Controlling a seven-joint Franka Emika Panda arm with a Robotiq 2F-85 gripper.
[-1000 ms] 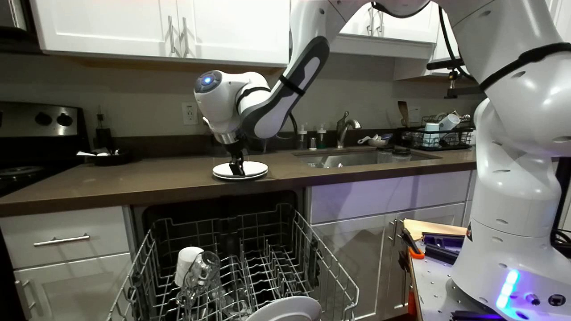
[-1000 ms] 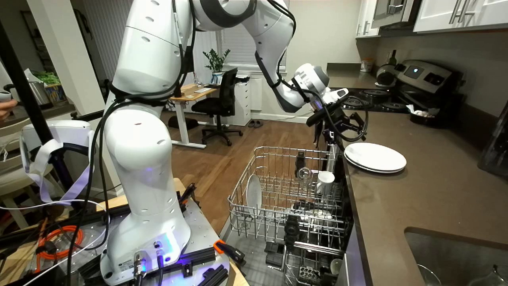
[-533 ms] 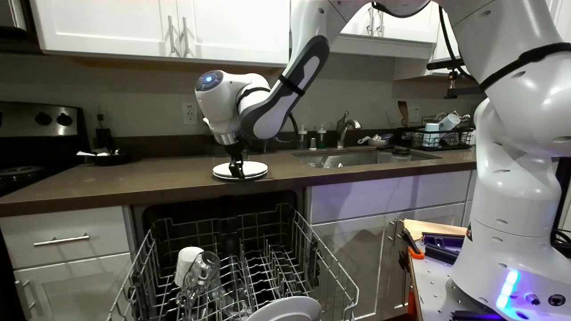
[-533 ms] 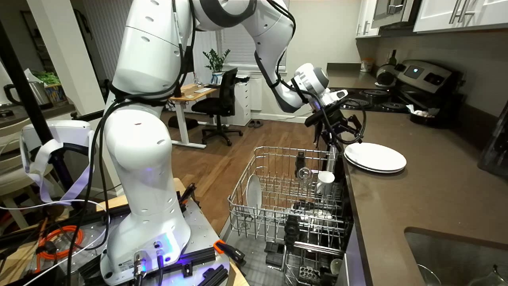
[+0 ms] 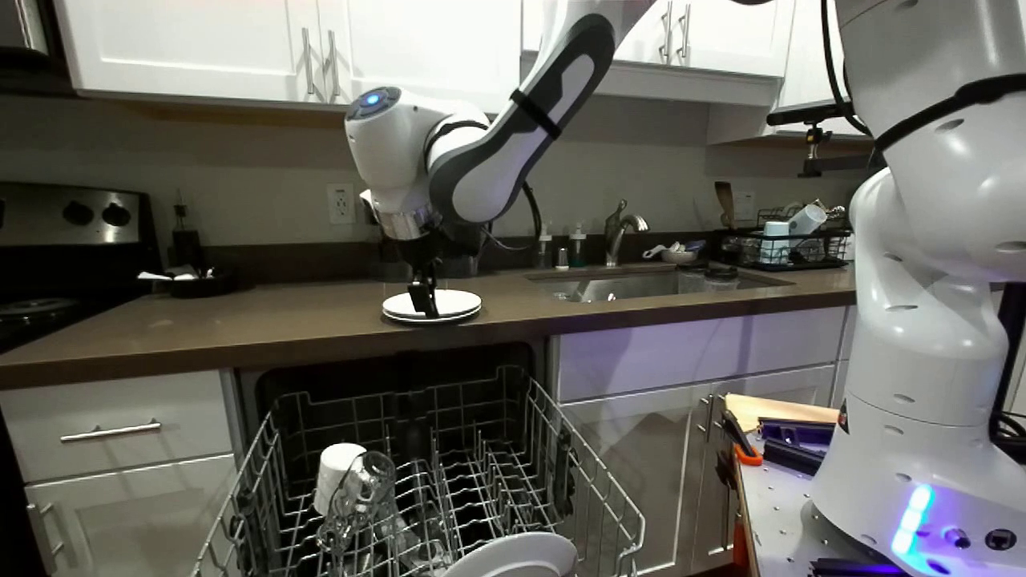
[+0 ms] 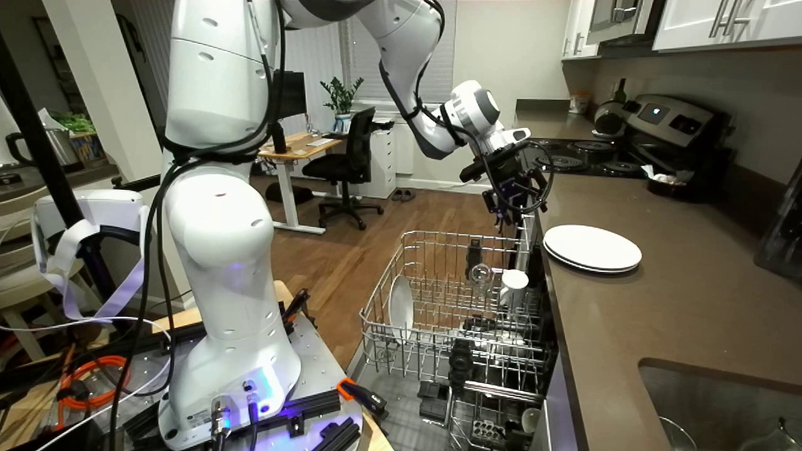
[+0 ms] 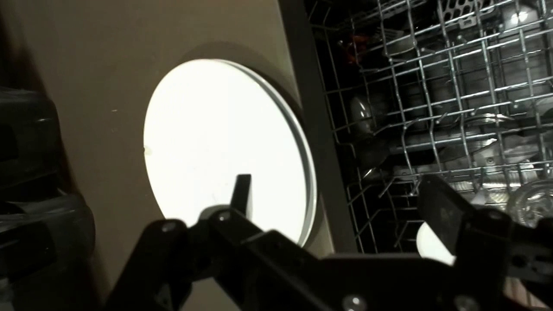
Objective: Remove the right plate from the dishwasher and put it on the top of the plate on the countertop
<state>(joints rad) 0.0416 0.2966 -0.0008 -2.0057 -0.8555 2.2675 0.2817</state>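
Note:
Two white plates lie stacked flat on the brown countertop near its front edge. The top plate (image 7: 207, 125) sits slightly offset, so the lower plate's rim (image 7: 310, 181) shows on one side. The stack shows in both exterior views (image 5: 461, 303) (image 6: 592, 246). My gripper (image 7: 339, 185) is open and empty, its two fingers wide apart. In an exterior view my gripper (image 6: 503, 218) hangs above the rack's far end, beside the counter edge and apart from the stack. Another white plate stands upright in the dishwasher rack (image 6: 423, 235); this rack plate (image 6: 401, 307) also shows in an exterior view (image 5: 525, 557).
The pulled-out rack also holds a white mug (image 5: 333, 477) and a clear glass (image 5: 373, 477). The sink (image 5: 617, 284) is set into the countertop (image 6: 626, 326). A black stove (image 6: 564, 156) stands beyond the counter. Upper cabinets (image 5: 417, 48) hang above.
My gripper has risen and moved back from the stacked plates, away from the counter toward the robot's side. The plates have not moved.

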